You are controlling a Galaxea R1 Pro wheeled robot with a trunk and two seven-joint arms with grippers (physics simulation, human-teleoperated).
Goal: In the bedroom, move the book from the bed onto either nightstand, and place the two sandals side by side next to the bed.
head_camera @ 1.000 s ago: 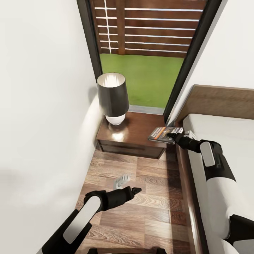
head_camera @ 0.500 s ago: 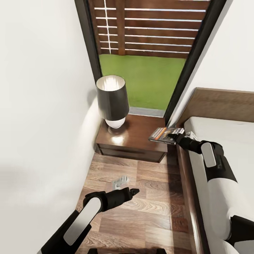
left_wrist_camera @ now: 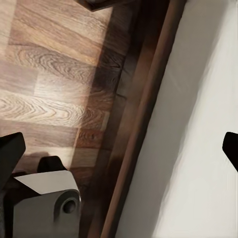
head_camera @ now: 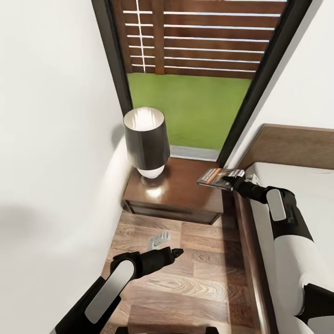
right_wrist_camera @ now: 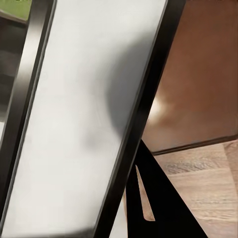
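The book [head_camera: 213, 177], dark with an orange picture, hangs flat just over the right end of the nightstand [head_camera: 176, 197], part of it past the edge toward the bed [head_camera: 297, 183]. My right gripper [head_camera: 231, 175] is shut on the book's bed-side edge. In the right wrist view the book's pale page edge lies close before the lens, with one black finger [right_wrist_camera: 156, 198] below it and the nightstand top [right_wrist_camera: 208, 74] beyond. My left gripper [head_camera: 176, 253] hovers over the floor, open, its fingertips [left_wrist_camera: 10, 151] far apart. The sandals are out of view.
A dark-shaded lamp [head_camera: 145, 137] stands on the nightstand's left half. A white wall [head_camera: 51, 139] closes the left side and a dark-framed glass opening [head_camera: 195, 93] lies behind. A small grey fitting [head_camera: 158, 239] on my left wrist shows above the wood floor [head_camera: 195, 283].
The head view has shifted, bringing the nightstand a little closer. My right gripper still holds the book over the nightstand's right end. The left arm has barely moved.
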